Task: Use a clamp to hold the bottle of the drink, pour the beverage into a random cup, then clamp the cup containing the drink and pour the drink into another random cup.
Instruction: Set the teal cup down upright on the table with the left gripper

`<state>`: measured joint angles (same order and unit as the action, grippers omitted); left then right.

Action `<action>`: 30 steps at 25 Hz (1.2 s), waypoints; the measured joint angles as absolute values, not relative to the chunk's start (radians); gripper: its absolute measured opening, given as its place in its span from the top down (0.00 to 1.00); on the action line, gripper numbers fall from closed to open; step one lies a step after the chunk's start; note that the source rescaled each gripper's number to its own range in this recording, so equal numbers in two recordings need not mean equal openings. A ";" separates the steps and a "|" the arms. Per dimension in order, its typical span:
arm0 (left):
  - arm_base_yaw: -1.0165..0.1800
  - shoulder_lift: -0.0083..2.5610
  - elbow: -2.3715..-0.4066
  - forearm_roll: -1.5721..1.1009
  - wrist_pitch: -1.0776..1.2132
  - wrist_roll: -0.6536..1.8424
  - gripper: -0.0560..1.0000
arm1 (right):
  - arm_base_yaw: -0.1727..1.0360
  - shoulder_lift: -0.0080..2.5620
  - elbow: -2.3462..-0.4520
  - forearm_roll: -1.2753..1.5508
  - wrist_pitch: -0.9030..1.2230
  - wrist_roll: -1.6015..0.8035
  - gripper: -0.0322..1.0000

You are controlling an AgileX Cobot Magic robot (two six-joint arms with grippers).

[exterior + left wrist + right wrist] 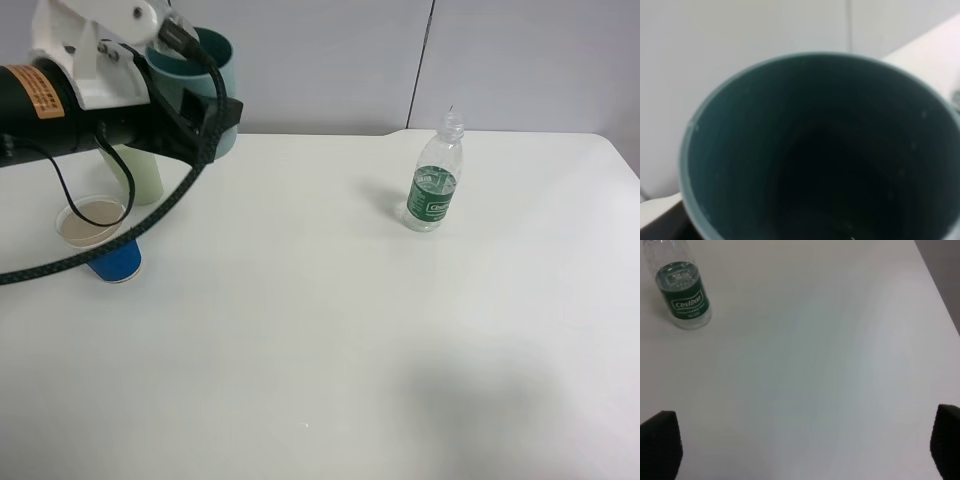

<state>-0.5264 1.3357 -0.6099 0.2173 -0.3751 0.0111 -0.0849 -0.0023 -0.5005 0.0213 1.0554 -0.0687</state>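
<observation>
My left gripper (208, 118) is shut on a teal cup (214, 52) and holds it in the air at the far left, roughly upright. In the left wrist view the teal cup (820, 150) fills the frame and its dark inside shows no clear liquid. Below it on the table stands a blue cup (112, 256) holding a pale brownish drink, with a pale green cup (146, 176) just behind. The clear bottle (435, 180) with a green label stands upright at the back right, and also shows in the right wrist view (682, 297). My right gripper (804, 445) is open and empty above bare table, out of the exterior view.
The white table (300, 350) runs to a grey wall at the back. A black braided cable (150, 225) hangs from the left arm across the blue cup. The table's right edge (940, 295) lies near the right gripper.
</observation>
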 joint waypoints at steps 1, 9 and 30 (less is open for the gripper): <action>-0.532 1.353 -0.603 0.235 -0.391 0.011 0.94 | -0.085 -0.002 -0.500 0.021 1.055 -0.069 0.00; -0.540 1.514 -0.583 0.378 -0.616 -0.148 0.94 | -0.085 -0.002 -0.500 0.021 1.055 -0.069 0.00; -0.517 1.960 -0.580 0.414 -1.027 -0.113 0.95 | -0.085 -0.002 -0.500 0.021 1.055 -0.069 0.00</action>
<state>-0.5173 1.9597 -0.5798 0.4140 -1.0267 -0.1126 -0.0849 -0.0023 -0.5005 0.0213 1.0554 -0.0687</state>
